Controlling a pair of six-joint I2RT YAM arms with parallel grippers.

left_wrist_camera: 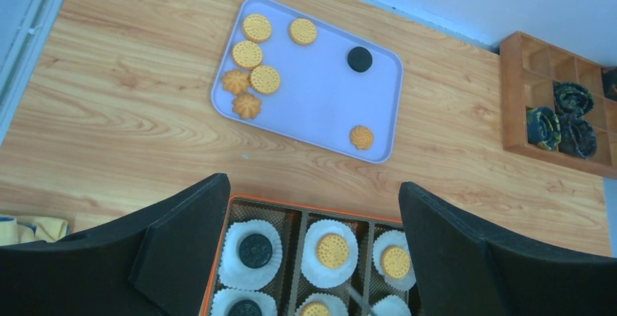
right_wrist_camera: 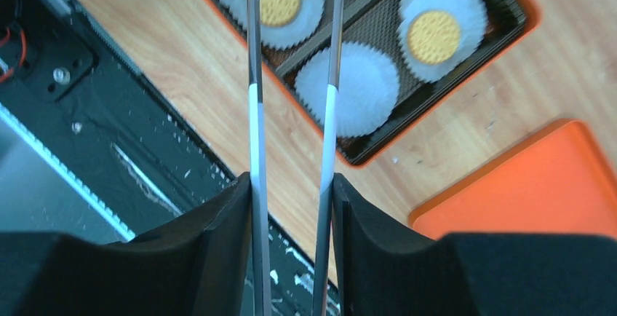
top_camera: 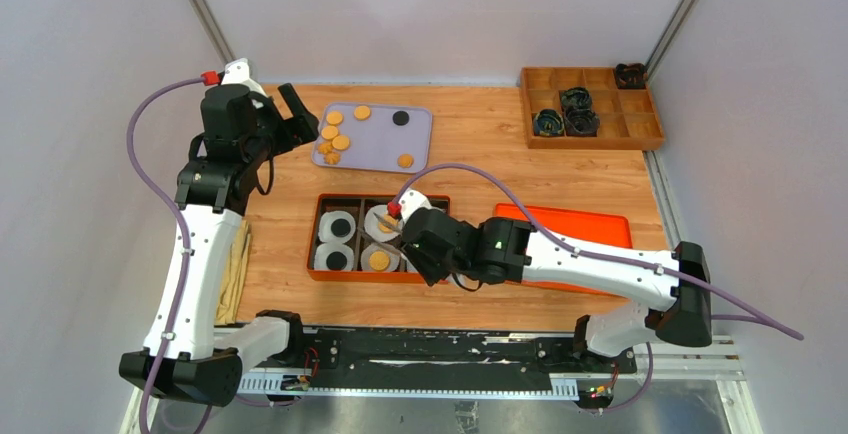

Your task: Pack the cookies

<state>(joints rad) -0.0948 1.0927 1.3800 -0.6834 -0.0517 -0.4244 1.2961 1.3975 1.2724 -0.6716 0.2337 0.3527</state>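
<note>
While right gripper (right_wrist_camera: 291, 185) clenches metal tongs (right_wrist_camera: 254, 112) over orange box (top_camera: 312, 239), left gripper (left_wrist_camera: 311, 185) hangs released. Loose cookies (left_wrist_camera: 265, 79) on purple tray (left_wrist_camera: 320, 97), back, just left of centre. Aim for cookie on tray; keep tongs level.

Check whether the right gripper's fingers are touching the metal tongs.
Touching. In the right wrist view, the two arms of the metal tongs lie flush against the inner faces of both fingers of the right gripper, with no gap on either side.
</note>
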